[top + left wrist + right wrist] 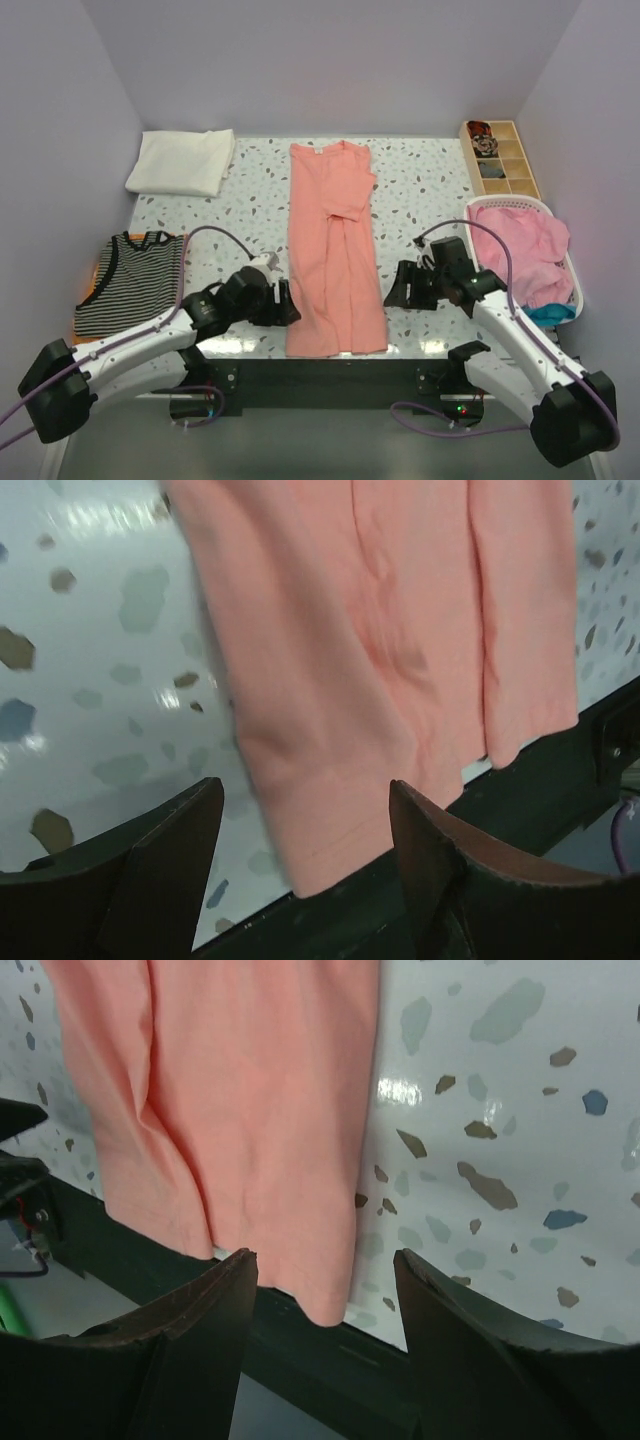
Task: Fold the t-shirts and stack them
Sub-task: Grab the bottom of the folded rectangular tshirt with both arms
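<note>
Fingers of the left gripper and the right gripper stood wide apart and held nothing. They flanked the hem of the salmon shirt. It lay as a long folded strip from the far to the near edge of the table, centred. A striped shirt lay at the left edge and a folded white shirt in the far left corner.

Teal cloth mostly under pink tee in basket; wooden tray contents too small to tell.

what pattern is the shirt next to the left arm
The shirt has black-and-white stripes; the top external view shows it best.
</note>
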Controlling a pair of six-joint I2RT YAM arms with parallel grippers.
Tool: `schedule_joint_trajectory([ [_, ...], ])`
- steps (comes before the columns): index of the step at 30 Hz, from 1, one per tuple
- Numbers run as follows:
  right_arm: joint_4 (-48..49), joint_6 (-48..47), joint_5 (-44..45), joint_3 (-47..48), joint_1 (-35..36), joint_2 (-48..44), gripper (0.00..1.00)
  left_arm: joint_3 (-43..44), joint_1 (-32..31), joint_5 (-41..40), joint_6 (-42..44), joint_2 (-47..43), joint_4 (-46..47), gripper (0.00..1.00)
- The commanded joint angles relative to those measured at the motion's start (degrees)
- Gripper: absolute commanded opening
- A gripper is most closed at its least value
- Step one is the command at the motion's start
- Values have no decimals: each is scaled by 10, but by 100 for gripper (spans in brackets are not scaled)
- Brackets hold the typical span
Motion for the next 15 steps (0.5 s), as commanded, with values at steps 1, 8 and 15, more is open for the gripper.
schedule_joint_trajectory([
  [1, -66, 50, 4, -12, 3, -48, 62, -7, -92, -60, -111, 2, -43, 71],
  [8, -87, 93, 13, -53, 26, -97, 62, 3, -196, -103, -183, 46, -74, 73],
  [15, -43, 137, 48, -72, 104, -73, 62, -16, -202, -131, -195, 34, -75, 78],
])
